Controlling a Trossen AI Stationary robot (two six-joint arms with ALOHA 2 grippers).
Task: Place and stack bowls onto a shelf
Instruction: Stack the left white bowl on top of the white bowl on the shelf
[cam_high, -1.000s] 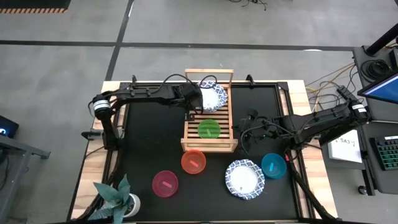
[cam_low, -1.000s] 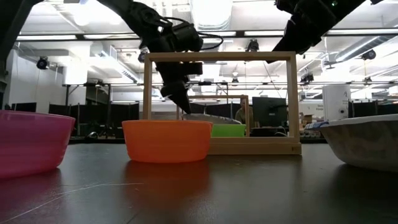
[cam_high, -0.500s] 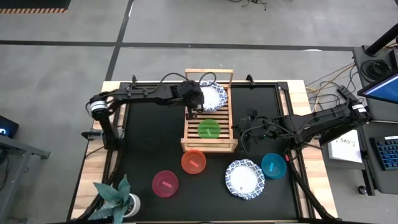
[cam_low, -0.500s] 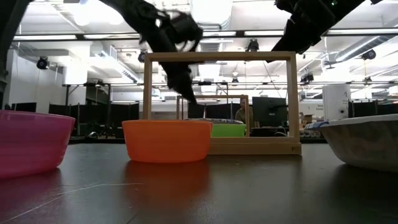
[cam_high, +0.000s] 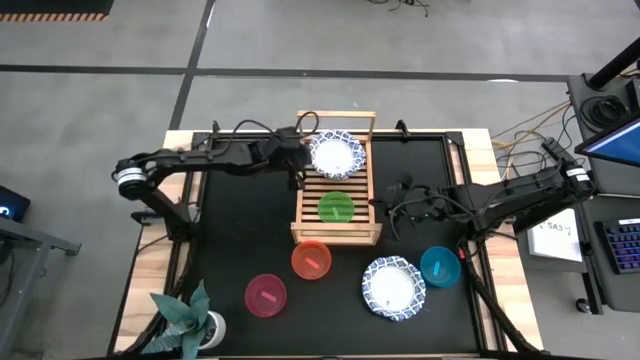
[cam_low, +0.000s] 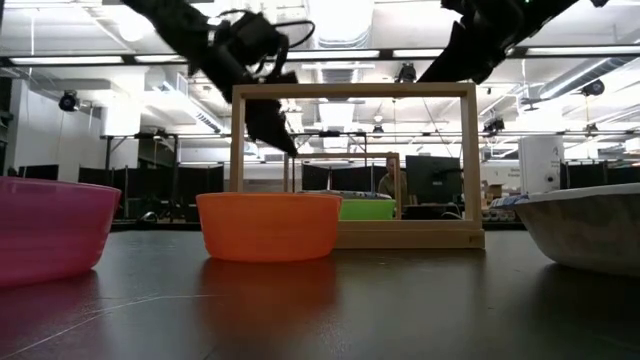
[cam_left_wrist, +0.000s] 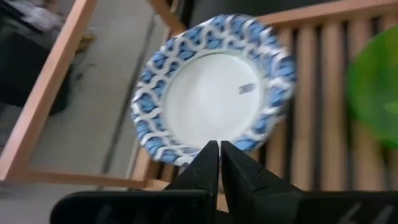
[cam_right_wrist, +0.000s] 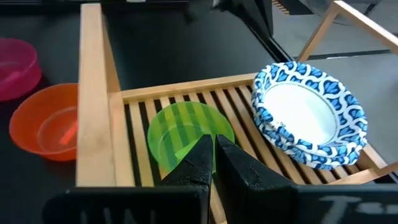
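My left arm reaches in from the left edge, stretched nearly level toward the far middle of the table. Its left gripper (cam_high: 296, 163) hangs raised, fingers (cam_left_wrist: 210, 163) pressed together with nothing between them, pointing down in the low view. My right arm comes in from the right side, extended leftward at mid-depth. The right gripper (cam_high: 385, 203) sits near the centre, also lifted, its fingers (cam_right_wrist: 205, 155) closed tight and empty.

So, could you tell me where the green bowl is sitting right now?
In the high view, the green bowl sits on the shelf, between the blue-rimmed bowl and the orange-red bowl.
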